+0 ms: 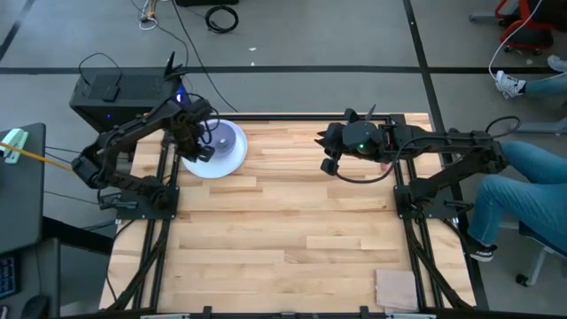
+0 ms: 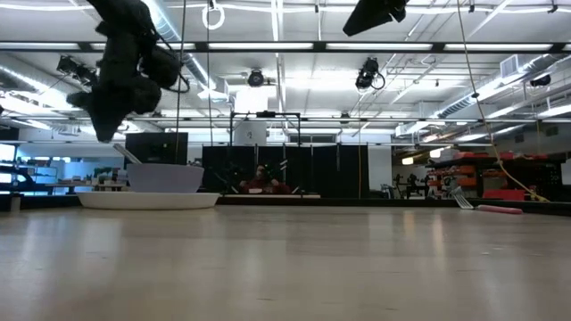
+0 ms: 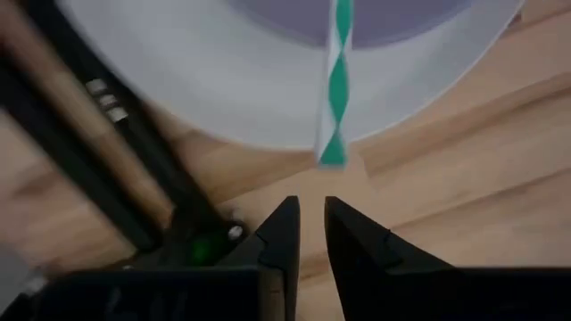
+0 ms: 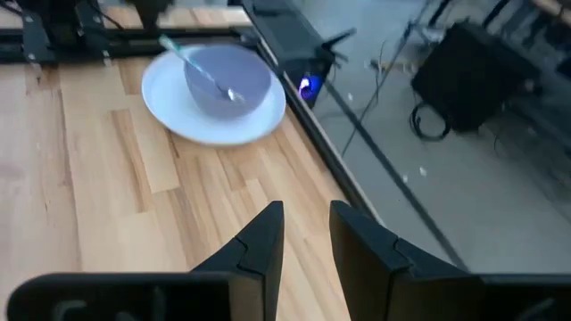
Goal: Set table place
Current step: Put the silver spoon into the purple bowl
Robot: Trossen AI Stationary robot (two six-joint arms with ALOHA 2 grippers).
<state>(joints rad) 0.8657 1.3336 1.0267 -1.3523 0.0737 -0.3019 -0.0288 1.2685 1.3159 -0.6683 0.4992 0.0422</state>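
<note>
The white plate [image 1: 205,165] lies near the table's far left corner, and the lavender bowl [image 4: 227,78] sits on it. A spoon [image 4: 207,73] lies in the bowl; its green-and-white striped handle [image 3: 336,85] leans on the bowl's rim and sticks out over the plate. My left gripper [image 3: 312,207] hangs pointing down above the plate's edge, just past the handle's end, its fingers a little apart with nothing between them. My right gripper [image 4: 306,209] hovers open at the far right, aimed toward the plate. The red-handled fork [image 2: 486,207] lies flat on the table at the far right.
A tan square pad [image 1: 396,288] lies at the near right corner. Black rails [image 1: 155,239] run along both sides of the table. A person's legs [image 1: 532,168] are beyond the right edge. Bare wood [image 1: 283,239] fills the middle and near part.
</note>
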